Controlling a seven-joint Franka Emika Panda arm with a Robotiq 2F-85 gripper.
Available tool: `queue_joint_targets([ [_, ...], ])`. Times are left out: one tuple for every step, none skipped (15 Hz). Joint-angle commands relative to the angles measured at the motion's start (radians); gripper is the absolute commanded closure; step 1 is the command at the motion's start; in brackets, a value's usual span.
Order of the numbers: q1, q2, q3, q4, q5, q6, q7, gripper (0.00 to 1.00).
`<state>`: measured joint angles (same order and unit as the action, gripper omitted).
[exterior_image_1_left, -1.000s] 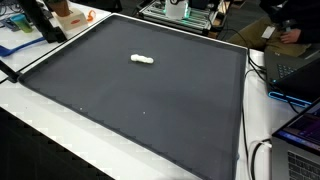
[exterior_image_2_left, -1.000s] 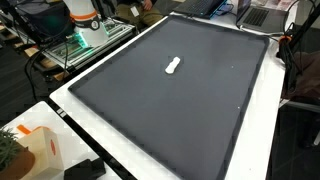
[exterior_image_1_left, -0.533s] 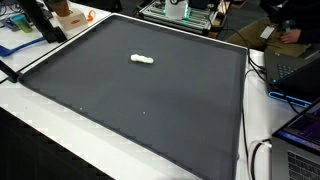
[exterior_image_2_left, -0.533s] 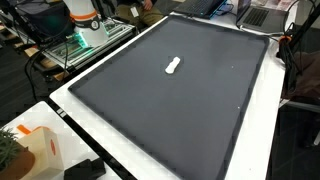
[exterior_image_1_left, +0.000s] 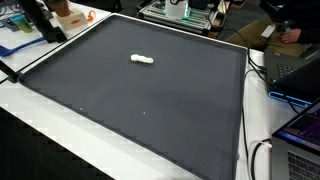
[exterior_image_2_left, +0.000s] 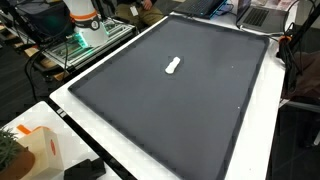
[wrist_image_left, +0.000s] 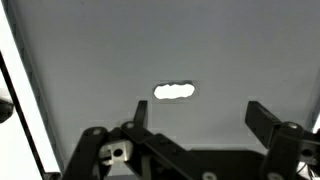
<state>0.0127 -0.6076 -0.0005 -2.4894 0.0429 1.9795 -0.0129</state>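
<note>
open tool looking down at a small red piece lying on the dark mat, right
No: the piece is white, not red; the wrist view shows it plainly. The rest stands: it lies on the dark mat and the tool is open.

Setting: robotics lab or workshop bench. You work at a white table (exterior_image_2_left: 100, 128) covered by a large dark mat (exterior_image_1_left: 150, 100). Around you: open laptops (exterior_image_1_left: 295, 68), loose cables (exterior_image_1_left: 258, 152), a metal rack of green-lit electronics (exterior_image_2_left: 80, 48), and the arm's orange-banded base (exterior_image_2_left: 82, 12).
</note>
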Motion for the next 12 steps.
queue_joint_targets([
  [0.026, -0.014, -0.023, -0.050, 0.030, 0.135, -0.068, 0.00],
  [0.033, -0.013, -0.027, -0.061, 0.036, 0.174, -0.091, 0.00],
  [0.043, -0.012, -0.035, -0.074, 0.046, 0.215, -0.122, 0.00],
  [0.056, -0.009, -0.044, -0.086, 0.061, 0.246, -0.148, 0.00],
  [0.071, -0.002, -0.054, -0.097, 0.079, 0.276, -0.179, 0.00],
  [0.082, 0.007, -0.059, -0.109, 0.091, 0.307, -0.202, 0.00],
  [0.089, 0.021, -0.061, -0.121, 0.099, 0.341, -0.216, 0.00],
  [0.091, 0.039, -0.057, -0.130, 0.098, 0.367, -0.219, 0.00],
  [0.071, 0.058, -0.029, -0.145, 0.069, 0.419, -0.179, 0.00],
  [0.066, 0.074, -0.019, -0.156, 0.057, 0.454, -0.165, 0.00],
  [0.056, 0.091, -0.007, -0.167, 0.043, 0.497, -0.145, 0.00],
  [0.045, 0.110, 0.004, -0.179, 0.024, 0.538, -0.125, 0.00],
])
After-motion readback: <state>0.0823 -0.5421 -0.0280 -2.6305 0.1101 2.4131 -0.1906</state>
